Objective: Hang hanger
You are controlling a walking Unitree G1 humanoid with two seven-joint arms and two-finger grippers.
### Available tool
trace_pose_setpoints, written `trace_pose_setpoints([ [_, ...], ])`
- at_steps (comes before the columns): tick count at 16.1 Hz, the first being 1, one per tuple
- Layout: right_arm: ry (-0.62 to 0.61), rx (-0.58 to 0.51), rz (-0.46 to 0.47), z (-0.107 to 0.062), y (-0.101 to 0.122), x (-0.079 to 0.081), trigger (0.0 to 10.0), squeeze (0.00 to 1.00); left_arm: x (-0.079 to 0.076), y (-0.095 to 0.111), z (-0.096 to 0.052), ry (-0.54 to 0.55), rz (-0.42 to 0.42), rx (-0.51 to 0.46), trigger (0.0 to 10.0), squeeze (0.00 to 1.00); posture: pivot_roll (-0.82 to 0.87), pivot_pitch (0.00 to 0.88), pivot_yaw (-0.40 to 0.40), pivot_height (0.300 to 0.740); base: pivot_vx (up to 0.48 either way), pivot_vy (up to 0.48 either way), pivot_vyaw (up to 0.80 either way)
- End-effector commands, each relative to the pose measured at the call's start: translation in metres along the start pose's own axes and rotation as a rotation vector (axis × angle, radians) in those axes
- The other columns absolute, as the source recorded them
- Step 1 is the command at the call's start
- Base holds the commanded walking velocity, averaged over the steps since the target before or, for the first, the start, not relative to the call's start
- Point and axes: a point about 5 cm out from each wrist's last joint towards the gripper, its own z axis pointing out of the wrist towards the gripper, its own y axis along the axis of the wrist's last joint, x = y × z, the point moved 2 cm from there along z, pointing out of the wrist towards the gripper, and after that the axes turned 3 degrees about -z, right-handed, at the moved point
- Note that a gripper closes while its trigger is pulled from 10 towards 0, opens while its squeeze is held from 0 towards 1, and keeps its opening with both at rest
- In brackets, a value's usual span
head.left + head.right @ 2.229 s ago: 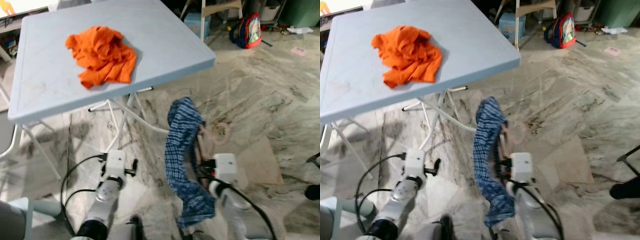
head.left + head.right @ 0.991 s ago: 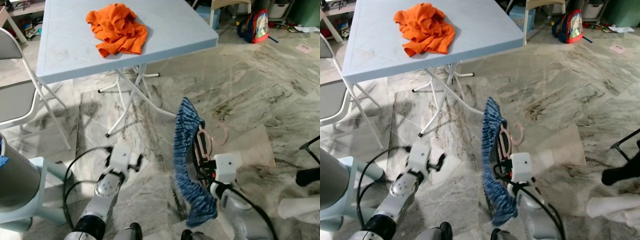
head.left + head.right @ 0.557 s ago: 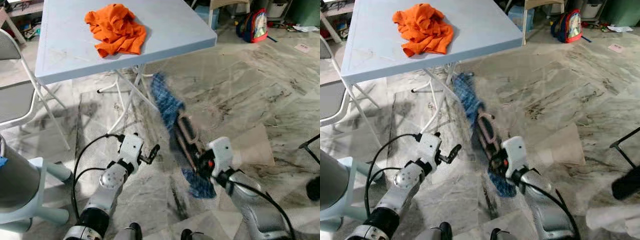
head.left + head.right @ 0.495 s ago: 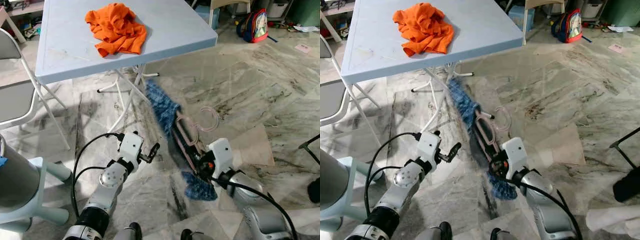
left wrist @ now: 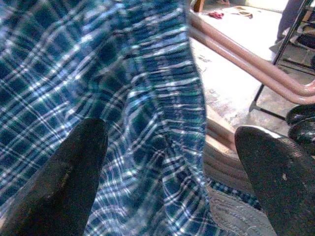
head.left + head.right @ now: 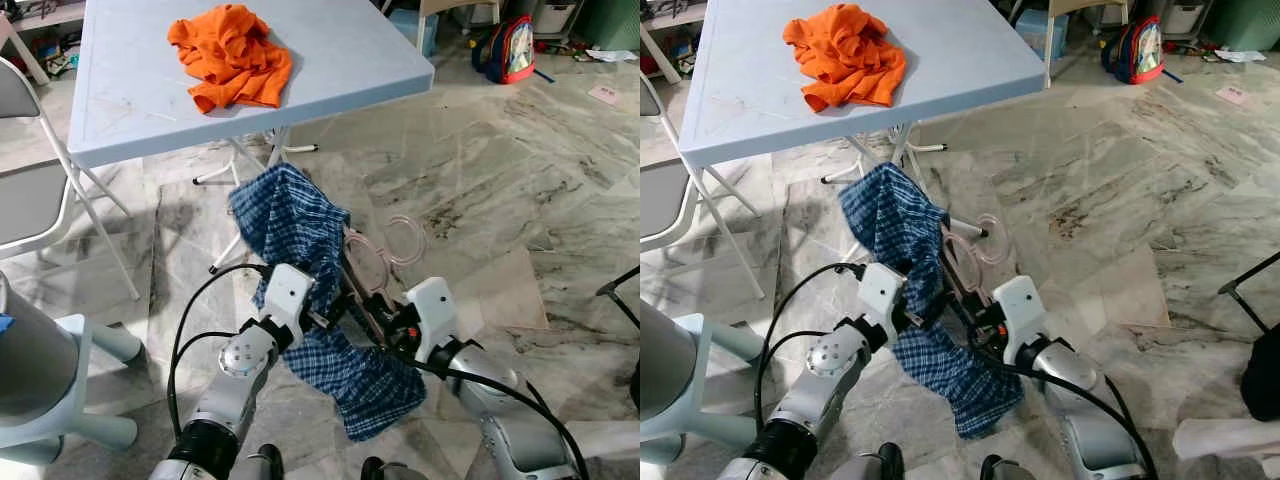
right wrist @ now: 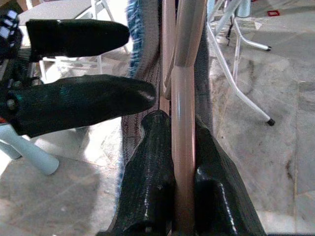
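Hanger (image 7: 183, 147) held in midair, clear of the desk's (image 6: 330, 60) front edge, right gripper (image 7: 182, 162) jaws clamped on its pink bar. Plaid garment (image 6: 300, 225) drapes over it. Left gripper (image 5: 170, 162), jaws wide, straddles the cloth, likely steadying it for hanging.

the blue checked cloth (image 6: 300, 240) covers most of the pink hanger (image 6: 372, 268); left end effector (image 6: 322, 322) fingertips sit open at its edge.
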Motion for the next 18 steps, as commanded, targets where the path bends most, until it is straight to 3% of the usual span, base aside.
trace_pose_setpoints([
  [1, 0.012, -0.034, -0.015, 0.001, 0.01, 0.004, 10.0, 0.0, 0.0, -0.005, -0.004, -0.01, -0.008, 0.025, 10.0, 1.0, -0.01, 0.228, 0.043, 0.74, 0.0, 0.0, 0.0],
  [2, 0.018, -0.04, -0.014, 0.002, 0.012, 0.005, 10.0, 0.0, -0.002, -0.001, -0.003, -0.029, -0.022, 0.005, 10.0, 0.0, -0.01, 0.227, 0.044, 0.74, 0.0, 0.0, 0.0],
  [9, 0.131, -0.011, -0.037, -0.001, 0.008, 0.022, 10.0, 0.0, 0.015, 0.006, 0.002, 0.059, -0.028, 0.004, 10.0, 0.0, -0.01, 0.221, 0.049, 0.74, 0.0, 0.0, 0.0],
  [10, 0.126, -0.008, -0.036, -0.001, 0.007, 0.021, 10.0, 0.0, 0.019, 0.005, 0.001, 0.074, -0.024, 0.009, 1.5, 0.0, -0.02, 0.221, 0.052, 0.74, 0.0, 0.0, 0.0],
  [11, 0.128, -0.012, -0.029, -0.001, 0.008, 0.022, 10.0, 0.0, 0.021, 0.004, 0.001, 0.083, -0.025, 0.009, 0.0, 0.0, -0.02, 0.221, 0.052, 0.74, 0.0, 0.0, 0.0],
  [18, 0.072, 0.006, -0.095, 0.001, 0.008, 0.015, 10.0, 0.0, 0.024, 0.004, 0.002, 0.096, -0.019, 0.01, 0.0, 0.0, -0.02, 0.219, 0.058, 0.74, 0.0, 0.0, 0.0],
])
